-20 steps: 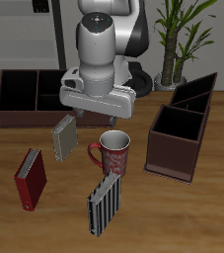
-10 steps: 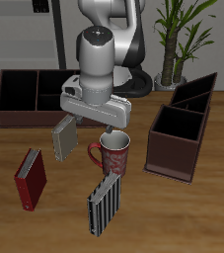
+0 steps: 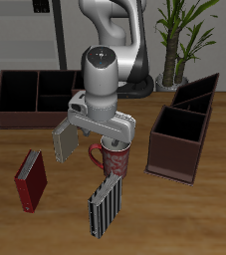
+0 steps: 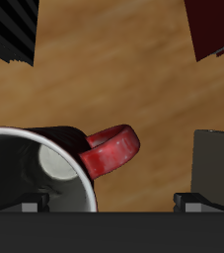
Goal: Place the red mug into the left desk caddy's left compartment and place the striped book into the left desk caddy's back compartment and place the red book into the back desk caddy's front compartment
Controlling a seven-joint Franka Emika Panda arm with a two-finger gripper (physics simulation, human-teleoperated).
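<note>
Dropped quite a bit since half a second ago, the arm now has its gripper right over the red mug, where before it was hanging higher above it. Wrist view shows the mug's white inside and its red loop handle close up, and the fingers look spread wide with the mug's rim between them.

From the mug, the striped book stands at about 6 o'clock toward the table's front edge, the red book at roughly 8 o'clock, and a plain grey book at 10 o'clock. The right desk caddy sits at 3 o'clock, and the back desk caddy at 10 o'clock, farther back.
</note>
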